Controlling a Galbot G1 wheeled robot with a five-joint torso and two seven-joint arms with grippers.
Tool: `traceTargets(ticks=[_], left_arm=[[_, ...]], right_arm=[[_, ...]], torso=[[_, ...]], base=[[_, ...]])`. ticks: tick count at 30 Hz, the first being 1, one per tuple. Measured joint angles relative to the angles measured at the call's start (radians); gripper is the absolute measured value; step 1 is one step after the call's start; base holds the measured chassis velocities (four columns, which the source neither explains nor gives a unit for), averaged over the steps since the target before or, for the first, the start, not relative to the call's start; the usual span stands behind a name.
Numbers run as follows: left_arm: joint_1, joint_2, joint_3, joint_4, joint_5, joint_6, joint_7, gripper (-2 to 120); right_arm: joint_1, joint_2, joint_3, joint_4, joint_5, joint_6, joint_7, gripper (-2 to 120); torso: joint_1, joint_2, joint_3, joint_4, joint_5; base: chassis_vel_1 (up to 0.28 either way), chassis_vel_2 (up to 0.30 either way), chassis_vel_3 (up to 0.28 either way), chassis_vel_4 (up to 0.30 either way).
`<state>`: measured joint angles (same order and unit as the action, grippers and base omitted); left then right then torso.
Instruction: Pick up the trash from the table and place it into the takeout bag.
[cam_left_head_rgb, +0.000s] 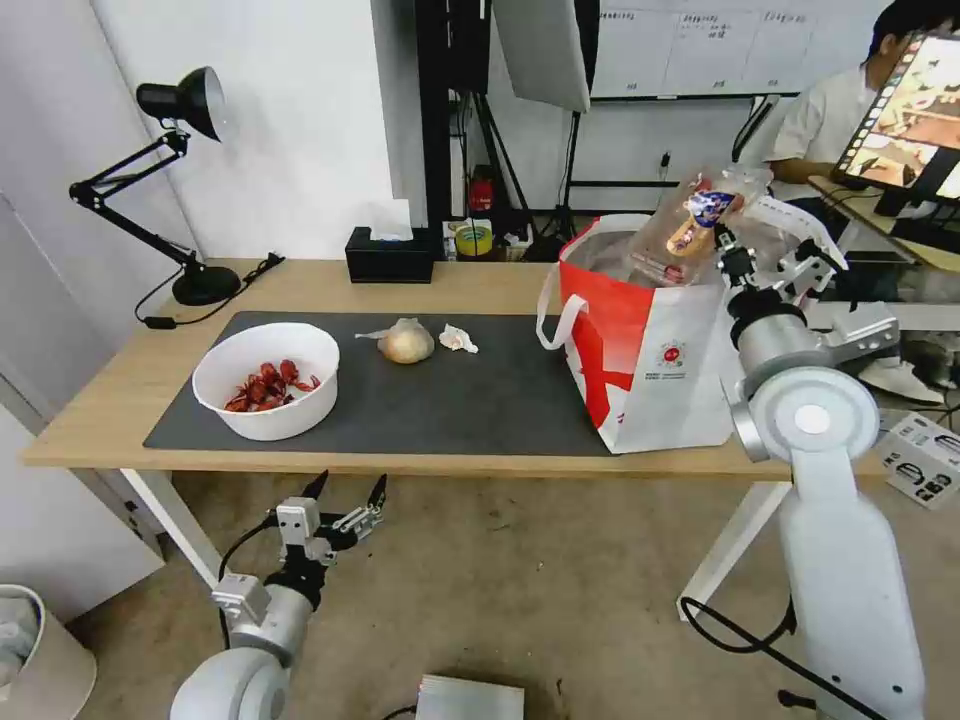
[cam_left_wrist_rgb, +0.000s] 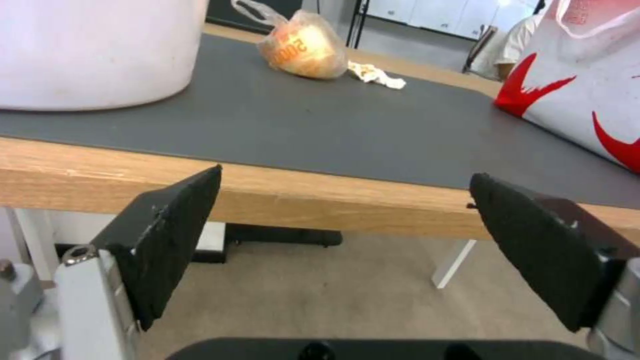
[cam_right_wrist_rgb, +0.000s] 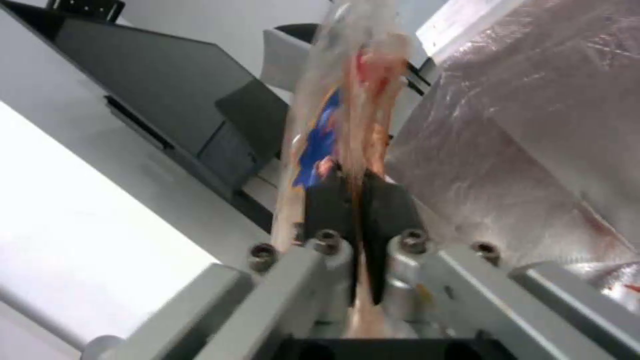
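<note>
The light-wood table (cam_left_head_rgb: 120, 400) is topped by a dark grey mat (cam_left_head_rgb: 480, 390). At its right end the takeout bag (cam_left_head_rgb: 650, 370) is stood (foil lining showing). The clear plastic wrapper is pinched over the bag's mouth by the right gripper (cam_left_head_rgb: 728, 255). The white bowl (cam_left_head_rgb: 268, 378), knotted bag (cam_left_head_rgb: 405, 342) and tissue (cam_left_head_rgb: 457, 339) are left on the mat. Below the table edge the left gripper (cam_left_head_rgb: 347, 490) is held with fingers spread wide, gripping nothing.

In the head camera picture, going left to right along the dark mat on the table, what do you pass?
White bowl of crayfish shells → knotted clear bag → crumpled tissue → takeout bag, with the right gripper holding the clear plastic wrapper above it.
</note>
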<state>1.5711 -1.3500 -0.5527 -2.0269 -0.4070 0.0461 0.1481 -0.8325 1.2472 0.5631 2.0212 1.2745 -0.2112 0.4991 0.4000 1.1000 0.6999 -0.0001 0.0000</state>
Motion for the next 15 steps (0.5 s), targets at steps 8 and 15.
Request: traceTargets(ticks=[8, 15], left_arm=[[0.002, 0.000, 0.002, 0.000, 0.001, -0.001, 0.002, 100], [0.002, 0.000, 0.002, -0.002, 0.002, -0.002, 0.002, 100]], right_arm=[[-0.017, -0.006, 0.017, 0.012, 0.008, -0.007, -0.001, 37], [-0.028, -0.012, 0.020, 0.039, 0.029, -0.019, -0.002, 59]], torso=[[0.000, 0.000, 0.000, 0.0001, 0.0000], [0.000, 0.000, 0.000, 0.0001, 0.0000]], base=[[0.000, 0.000, 0.000, 0.000], [0.000, 0.000, 0.000, 0.000]])
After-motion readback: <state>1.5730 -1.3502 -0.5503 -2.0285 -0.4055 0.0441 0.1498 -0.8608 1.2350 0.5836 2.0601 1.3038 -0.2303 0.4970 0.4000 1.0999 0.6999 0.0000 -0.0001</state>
